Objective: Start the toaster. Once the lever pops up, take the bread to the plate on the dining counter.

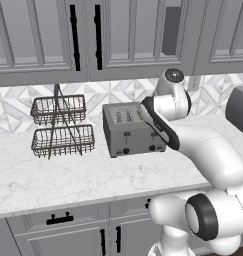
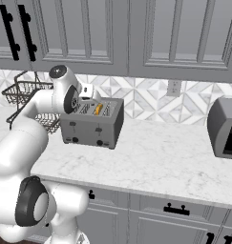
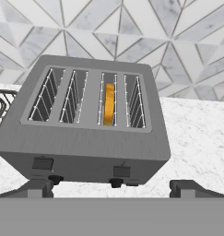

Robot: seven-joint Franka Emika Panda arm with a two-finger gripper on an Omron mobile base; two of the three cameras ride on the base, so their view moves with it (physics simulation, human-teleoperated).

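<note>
The grey four-slot toaster (image 3: 88, 138) stands on the marble worktop against the tiled wall, also seen as the toaster (image 1: 133, 131) and the toaster (image 2: 92, 125). The bread (image 3: 109, 104) sits sunk in the third slot from the left, showing only its golden top edge; it is the orange sliver of bread (image 2: 98, 109) in the right base view. Both levers, the left (image 3: 43, 163) and the right (image 3: 121, 171), are on the front above the black knobs. My gripper (image 3: 112, 186) is open, fingers wide apart, hovering above and in front of the toaster, holding nothing. The plate and dining counter are out of view.
A two-tier wire basket rack (image 1: 60, 125) stands just left of the toaster. A dark boxy appliance (image 2: 225, 126) sits far right on the worktop. Upper cabinets (image 1: 93, 35) hang low overhead. My own arm (image 1: 193, 140) crosses in front of the toaster's right side.
</note>
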